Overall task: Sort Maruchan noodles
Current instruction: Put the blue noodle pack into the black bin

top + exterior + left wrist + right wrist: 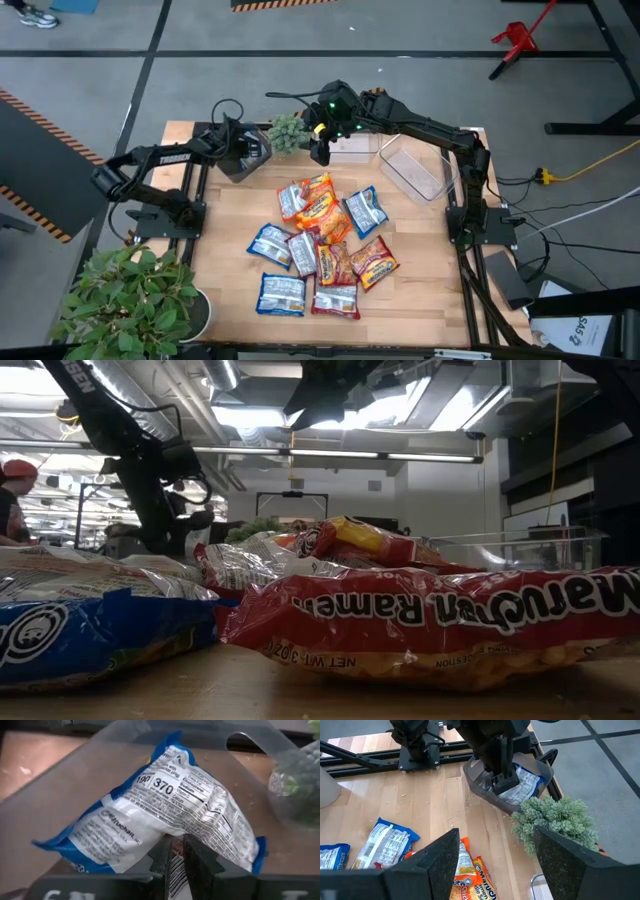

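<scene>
Several Maruchan noodle packets (320, 235), blue-and-white, orange and red, lie flat in a loose pile on the wooden table; the low view shows a red one (440, 620) and a blue one (90, 630) up close. One more blue-and-white packet (165, 815) is inside the clear bin (238, 160) at the far left, printed back up. My left gripper (245, 150) (176, 845) reaches into that bin, shut on this packet. My right gripper (320, 150) (495, 845) hangs open beyond the pile's far end, near the small green plant, touching nothing. My left gripper pinches the blue-and-white packet between its two fingers at one long edge (172, 832), beside the barcode. It comes from above, slanting down into the bin (485, 782). The packet (522, 787) spreads away from the fingers inside the bin, slightly crumpled.
A small green plant (287, 133) (552, 820) stands between the left bin and my right gripper. Two more clear bins (350, 148) (415, 170) sit at the far right. A larger leafy plant (130, 295) is at the near left corner. A person (12, 500) is beyond the table.
</scene>
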Motion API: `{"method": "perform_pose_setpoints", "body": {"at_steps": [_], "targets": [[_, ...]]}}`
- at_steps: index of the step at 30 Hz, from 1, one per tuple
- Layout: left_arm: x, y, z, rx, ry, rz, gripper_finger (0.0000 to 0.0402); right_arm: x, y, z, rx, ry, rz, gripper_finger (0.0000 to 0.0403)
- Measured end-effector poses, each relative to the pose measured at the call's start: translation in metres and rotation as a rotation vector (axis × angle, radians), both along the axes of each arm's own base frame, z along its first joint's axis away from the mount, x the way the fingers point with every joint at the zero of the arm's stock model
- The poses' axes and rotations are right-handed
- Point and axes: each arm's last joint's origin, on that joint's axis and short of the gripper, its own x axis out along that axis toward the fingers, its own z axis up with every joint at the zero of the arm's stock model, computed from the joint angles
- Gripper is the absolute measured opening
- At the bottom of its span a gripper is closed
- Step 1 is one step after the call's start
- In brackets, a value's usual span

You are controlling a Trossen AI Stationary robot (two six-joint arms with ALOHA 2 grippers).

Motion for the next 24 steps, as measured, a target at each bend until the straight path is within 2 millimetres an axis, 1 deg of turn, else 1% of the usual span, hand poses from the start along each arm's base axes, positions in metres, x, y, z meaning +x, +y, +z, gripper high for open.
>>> {"method": "perform_pose_setpoints", "body": {"at_steps": [2, 7, 12, 14, 17, 18, 21, 24], "targets": [[0.000, -0.003, 0.007, 0.003, -0.057, -0.032, 0.0051, 0.000, 0.000, 0.000, 0.004, -0.001, 0.005, 0.0241], [0.001, -0.014, 0.037, 0.086, -0.207, -0.127, 0.0056, -0.001, 0.001, -0.001, 0.015, 0.010, 0.029, 0.0241], [-0.005, -0.032, 0.071, 0.207, -0.346, -0.206, 0.0053, -0.009, 0.007, -0.010, 0.072, 0.118, 0.112, 0.0241], [-0.007, -0.041, 0.083, 0.243, -0.406, -0.253, 0.0053, -0.016, 0.010, -0.016, 0.126, 0.210, 0.127, 0.0241], [-0.012, -0.055, 0.100, 0.292, -0.494, -0.329, 0.0052, -0.032, 0.018, -0.028, 0.206, 0.420, 0.113, 0.0241], [-0.013, -0.060, 0.104, 0.311, -0.518, -0.350, 0.0052, -0.037, 0.021, -0.034, 0.226, 0.492, 0.082, 0.0241], [-0.017, -0.073, 0.116, 0.359, -0.574, -0.402, 0.0052, -0.050, 0.034, -0.059, 0.281, 0.718, -0.045, 0.0241], [-0.022, -0.083, 0.124, 0.402, -0.611, -0.427, 0.0052, -0.061, 0.054, -0.082, 0.320, 0.819, -0.104, 0.0241]]}}
